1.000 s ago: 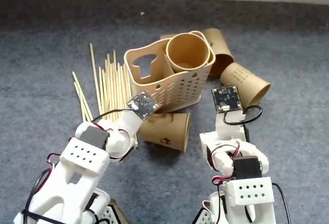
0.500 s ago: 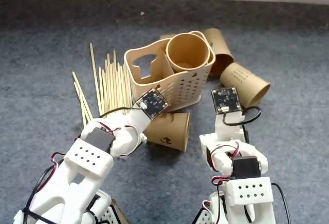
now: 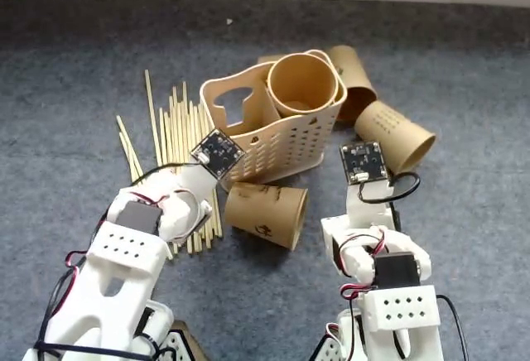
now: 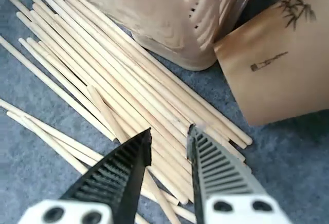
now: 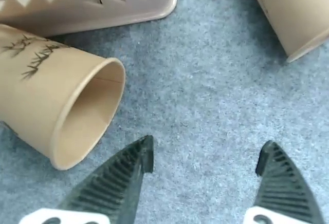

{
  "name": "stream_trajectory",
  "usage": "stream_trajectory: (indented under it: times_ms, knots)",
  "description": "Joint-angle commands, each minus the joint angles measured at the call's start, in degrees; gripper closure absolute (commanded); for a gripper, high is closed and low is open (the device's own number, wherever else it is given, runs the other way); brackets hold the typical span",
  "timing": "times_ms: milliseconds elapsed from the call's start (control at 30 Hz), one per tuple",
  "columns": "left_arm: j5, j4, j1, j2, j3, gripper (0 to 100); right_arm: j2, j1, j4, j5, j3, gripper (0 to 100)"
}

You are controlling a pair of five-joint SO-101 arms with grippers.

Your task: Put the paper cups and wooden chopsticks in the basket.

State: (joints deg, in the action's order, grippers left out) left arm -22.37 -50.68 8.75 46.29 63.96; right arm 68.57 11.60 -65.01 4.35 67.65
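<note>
1. Since half a second ago the left arm (image 3: 141,228) has swung off the lying cup (image 3: 265,209) and back over the chopsticks (image 3: 178,129); the right arm (image 3: 373,237) has kept its place.
2. On the left gripper (image 4: 169,131), the fingers stand a narrow gap apart with nothing held between them.
3. Right under and ahead of its tips the chopsticks (image 4: 103,80) lie spread on the grey carpet (image 4: 36,183). Whether the tips touch them is hard to tell.
4. Past the sticks, ahead of this gripper, stands the basket (image 4: 154,18), with the nearest sticks running close along its foot.
5. Off to this gripper's right, just beside the basket's corner, is the lying cup (image 4: 277,64).
6. The right gripper (image 5: 208,144) is spread wide and empty, over bare carpet.
7. Ahead and to its left is the same lying cup (image 5: 56,111), its mouth turned toward this gripper, and the basket (image 5: 103,3) is just beyond.
8. Ahead and to its right another cup (image 5: 293,8) lies on its side.
9. Farther out, an upright cup (image 3: 302,84) sits inside the basket (image 3: 281,150), and one more cup (image 3: 352,75) lies behind the basket.
</note>
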Motion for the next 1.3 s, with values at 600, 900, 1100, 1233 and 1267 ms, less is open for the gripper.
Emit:
stream_trajectory:
  times_ms: [600, 900, 1100, 1233, 1267]
  knots:
    - [1.05, -2.99, 14.11, 5.41, -11.56, 85, 0.40, -6.46, 2.24, 0.09, -0.40, 68.4]
    - [6.15, -25.93, -2.51, 30.37, -21.05, 85, 0.31, -2.07, 6.02, -17.05, -0.48, 68.4]
    - [5.71, -28.40, -13.05, 34.59, -18.33, 85, 0.31, 13.67, 9.80, -22.33, 1.27, 68.4]
    - [2.29, -28.13, -13.67, 34.59, -14.81, 85, 0.31, 15.34, 14.64, -24.35, 5.58, 68.4]
    - [2.29, -28.13, -13.67, 34.59, -14.29, 85, 0.31, 15.34, 16.40, -24.44, 7.16, 68.4]
